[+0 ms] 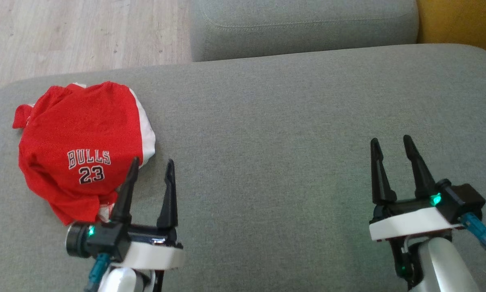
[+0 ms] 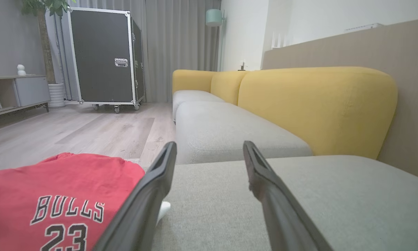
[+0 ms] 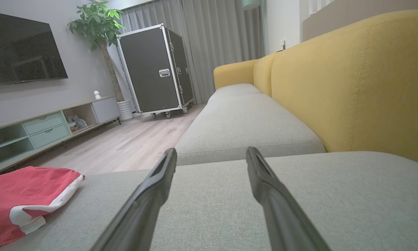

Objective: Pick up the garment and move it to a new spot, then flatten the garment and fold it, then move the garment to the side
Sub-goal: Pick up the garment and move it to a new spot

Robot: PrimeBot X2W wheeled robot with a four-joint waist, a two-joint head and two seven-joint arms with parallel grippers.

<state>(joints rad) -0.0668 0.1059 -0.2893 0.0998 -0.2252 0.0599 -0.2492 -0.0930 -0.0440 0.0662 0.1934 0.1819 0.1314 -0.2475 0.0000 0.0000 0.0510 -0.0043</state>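
On the left of the cushion [image 1: 275, 121] the jersey [image 1: 80, 150] lies crumpled, just beside my left gripper [image 1: 152, 163]. That and the right gripper [image 1: 390, 140] are spread and empty. It looks soft, light and floppy, so I'd pinch a raised edge fold.

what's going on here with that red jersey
A red Bulls jersey lies crumpled on the grey sofa cushion, not yet picked up. The robot's left gripper is open right beside it, one finger overlapping its edge in the head view. The right gripper is open and empty, off to the right over bare cushion.
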